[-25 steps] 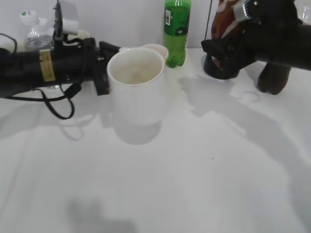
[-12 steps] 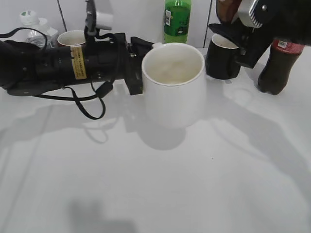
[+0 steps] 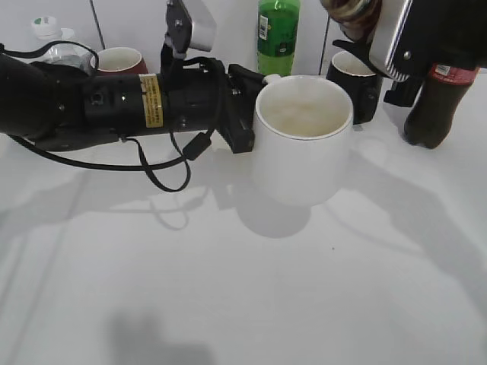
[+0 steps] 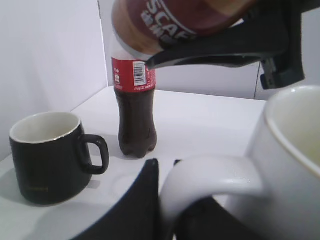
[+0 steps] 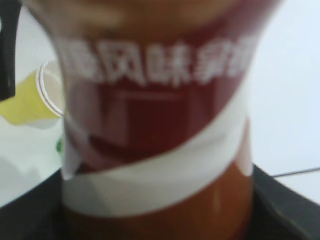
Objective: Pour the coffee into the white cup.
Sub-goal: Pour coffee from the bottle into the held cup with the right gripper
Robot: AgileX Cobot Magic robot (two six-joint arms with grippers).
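The white cup [image 3: 304, 144] is held upright above mid-table, and no liquid shows in it. My left gripper [image 3: 243, 114] is shut on its handle [image 4: 215, 175], with one black finger [image 4: 150, 200] beside the handle. The cup's rim also fills the right of the left wrist view [image 4: 290, 165]. My right gripper [image 3: 411, 46] is shut on the brown coffee bottle [image 3: 350, 9] with a red-and-white label. It holds the bottle high at the back right, above and behind the cup. The bottle fills the right wrist view [image 5: 155, 100] and shows in the left wrist view [image 4: 175, 20]. Its mouth is out of view.
A black mug [image 3: 354, 84] stands just behind the white cup, with a cola bottle [image 3: 435, 106] to its right. A green bottle [image 3: 275, 34], a reddish cup [image 3: 118, 59] and a clear water bottle [image 3: 53, 38] line the back.
My left arm has carried the white cup to the right, toward the black mug. My right arm has lifted the coffee bottle higher, and it has turned above the mug.
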